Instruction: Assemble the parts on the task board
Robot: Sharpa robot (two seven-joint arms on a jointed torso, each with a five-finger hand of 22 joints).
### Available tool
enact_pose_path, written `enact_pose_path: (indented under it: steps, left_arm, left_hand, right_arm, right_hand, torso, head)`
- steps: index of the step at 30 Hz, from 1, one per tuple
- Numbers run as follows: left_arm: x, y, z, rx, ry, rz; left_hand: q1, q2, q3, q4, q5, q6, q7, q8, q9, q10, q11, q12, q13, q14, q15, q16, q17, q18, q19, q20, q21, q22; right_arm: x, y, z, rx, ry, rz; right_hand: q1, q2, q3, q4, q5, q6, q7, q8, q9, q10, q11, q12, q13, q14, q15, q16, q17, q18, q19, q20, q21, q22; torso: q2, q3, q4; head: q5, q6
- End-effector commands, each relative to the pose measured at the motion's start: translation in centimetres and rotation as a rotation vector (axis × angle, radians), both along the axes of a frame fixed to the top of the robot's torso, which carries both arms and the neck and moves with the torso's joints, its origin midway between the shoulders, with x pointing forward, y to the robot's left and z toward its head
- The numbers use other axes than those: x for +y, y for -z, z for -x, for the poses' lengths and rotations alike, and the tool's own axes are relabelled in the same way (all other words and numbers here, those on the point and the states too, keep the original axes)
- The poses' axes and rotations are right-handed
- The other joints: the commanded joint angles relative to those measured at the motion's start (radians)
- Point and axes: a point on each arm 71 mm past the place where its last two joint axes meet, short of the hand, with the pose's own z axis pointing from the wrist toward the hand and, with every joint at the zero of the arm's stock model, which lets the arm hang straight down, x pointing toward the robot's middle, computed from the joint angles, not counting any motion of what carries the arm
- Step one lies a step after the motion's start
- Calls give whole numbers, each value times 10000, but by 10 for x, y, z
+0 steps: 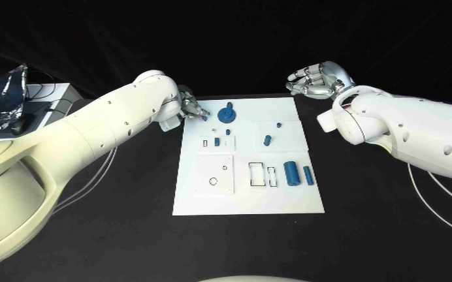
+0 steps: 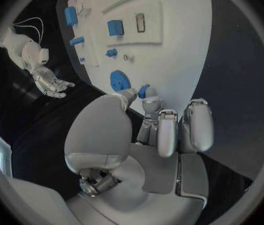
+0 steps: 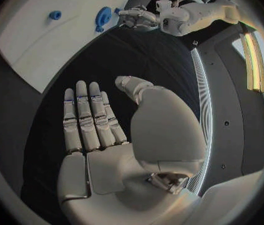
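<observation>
The white task board (image 1: 249, 194) lies in the middle of the black table. My left hand (image 1: 187, 108) is at the board's far left corner and pinches a small blue part (image 2: 143, 91) between thumb and a fingertip, just above the board. A blue round disc part (image 1: 227, 113) stands right beside that hand, also seen as the disc (image 2: 119, 80). My right hand (image 1: 317, 81) hovers off the board's far right corner, its fingers (image 3: 85, 117) slightly curled and together, holding nothing.
More blue parts lie on the board: two small pegs (image 1: 268, 140) mid-board, a small block (image 1: 217, 141), and two cylinders (image 1: 292, 173) by the right edge. Empty cut-outs (image 1: 257, 173) sit in the middle. A white box with cables (image 1: 38, 102) stands at the far left.
</observation>
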Motion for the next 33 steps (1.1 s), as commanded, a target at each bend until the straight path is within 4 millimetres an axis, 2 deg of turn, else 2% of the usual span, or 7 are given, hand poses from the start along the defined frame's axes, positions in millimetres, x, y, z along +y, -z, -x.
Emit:
enact_pose_path:
  steps: [1,6,10,23,25,30,33]
  left_arm:
    - [-5,-1,1,78,118,295]
    - [-5,-2,0,20,-16,688]
    - [-5,-2,0,7,-100,966]
    - [-6,-4,4,186,-153,1608]
    - [-5,-5,6,281,-192,1808]
    - [-2,-9,12,356,-119,1973]
    - [-1,-11,18,308,79,1808]
  left_hand:
    - [0,-336,1304,-62,23,-72,-86,284,278,-9,-67,58,-36,860,-116,53,2049,-41,1,-96,47,19]
    - [100,-603,2799,-453,1,-206,-141,643,635,-142,-109,-105,-274,824,-157,0,1944,-12,-99,-126,-30,-100]
    - [-29,-678,4035,-1211,-37,-421,-149,1144,1084,-276,-123,-329,-563,796,-156,-28,1892,19,-210,-135,-113,-216]
    - [-540,-771,5179,-2179,353,-519,-128,1776,1604,-94,-129,-285,-539,808,-177,-8,1926,16,-197,-159,-79,-157]
    - [-679,-840,5255,-2328,795,-437,-144,1832,1625,-25,-146,-258,-513,821,-195,10,1962,14,-183,-174,-62,-134]
    - [-974,-945,5061,-2764,2704,-54,-231,1841,1557,293,-243,-148,-357,881,-294,88,2119,-21,-42,-268,58,52]
    - [-1001,-938,4986,-2834,2918,12,-251,1821,1534,353,-266,-131,-327,888,-314,97,2140,-35,-1,-282,91,112]
  right_arm:
    - [1,-1,0,-90,-96,38]
    - [0,-1,0,-67,-87,46]
    - [0,-1,-1,-50,-73,55]
    - [-2,0,-2,-19,-30,81]
    - [-3,0,-2,-15,-17,85]
    - [-4,0,-3,1,17,94]
    - [-5,0,-3,5,36,100]
  right_hand:
    - [-2,59,-63,-13,38,24,109,-31,12,-90,-4,-5,-15,8,10,-32,-16,76,21,1,-30,-12]
    - [-2,59,-64,-13,39,24,109,-33,12,-90,-3,-4,-16,6,11,-35,-19,76,15,2,-34,-18]
    - [-3,59,-65,-13,40,25,109,-34,13,-90,-3,-3,-16,5,12,-38,-21,76,11,3,-38,-22]
    - [-9,56,-73,-11,42,25,112,-37,14,-93,-1,-2,-16,0,15,-45,-26,74,-7,7,-50,-37]
    - [-10,55,-73,-11,42,25,112,-38,14,-93,-1,-2,-16,-1,16,-46,-27,74,-9,8,-52,-39]
    - [-10,55,-73,-11,42,25,112,-38,14,-93,-1,-2,-16,-1,16,-46,-27,74,-9,8,-52,-39]
    - [-13,55,-76,-10,43,24,113,-39,14,-94,0,-1,-16,-2,17,-49,-29,73,-17,10,-57,-45]
  torso:
    - [9,1,-4]
    - [4,4,3]
    - [8,4,2]
    - [-38,0,45]
    - [-68,6,66]
    - [-153,15,119]
    - [-203,17,141]
  head:
    - [6,-19]
    - [1,-28]
    - [5,-36]
    - [47,-30]
    - [62,-39]
    - [69,-93]
    - [90,-120]
